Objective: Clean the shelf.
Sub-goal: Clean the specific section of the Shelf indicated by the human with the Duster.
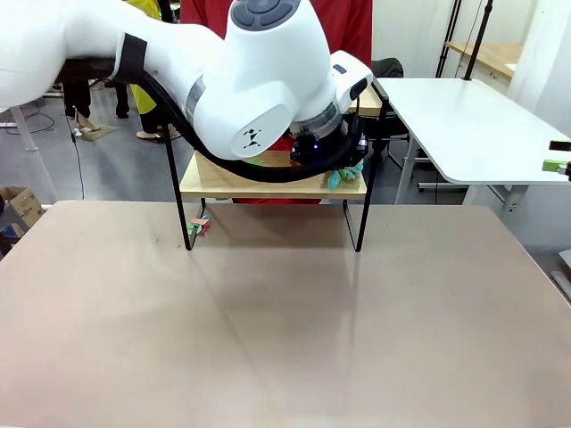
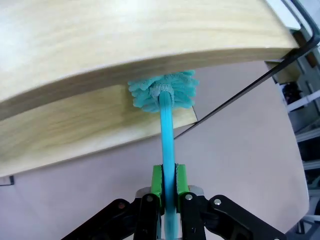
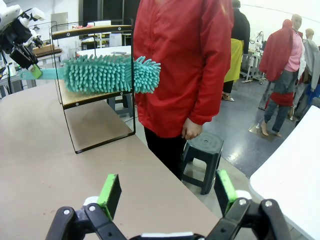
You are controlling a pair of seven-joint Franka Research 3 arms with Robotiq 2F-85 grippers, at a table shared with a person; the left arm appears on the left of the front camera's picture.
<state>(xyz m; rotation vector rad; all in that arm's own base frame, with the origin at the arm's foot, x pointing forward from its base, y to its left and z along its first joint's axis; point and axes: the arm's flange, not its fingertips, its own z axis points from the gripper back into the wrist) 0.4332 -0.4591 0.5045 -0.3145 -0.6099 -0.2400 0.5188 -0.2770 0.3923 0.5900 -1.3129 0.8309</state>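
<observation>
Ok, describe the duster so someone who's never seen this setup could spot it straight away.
At the far side of the brown table stands a two-tier wooden shelf in a black frame. Along its lower board, held by the left gripper, is the duster: a teal handle ending in a shaggy teal head, unlike the smooth boards and thin rails.

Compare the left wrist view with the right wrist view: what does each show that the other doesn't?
Left wrist view: the left gripper close up, green pads shut on the teal duster handle, the head end-on between the shelf boards.
Right wrist view: the duster side-on, its head along the lower board and sticking out past the frame toward a person in a red coat; the right gripper open above the table.
Both: duster, shelf, tan table, and the left gripper holding the handle.
</observation>
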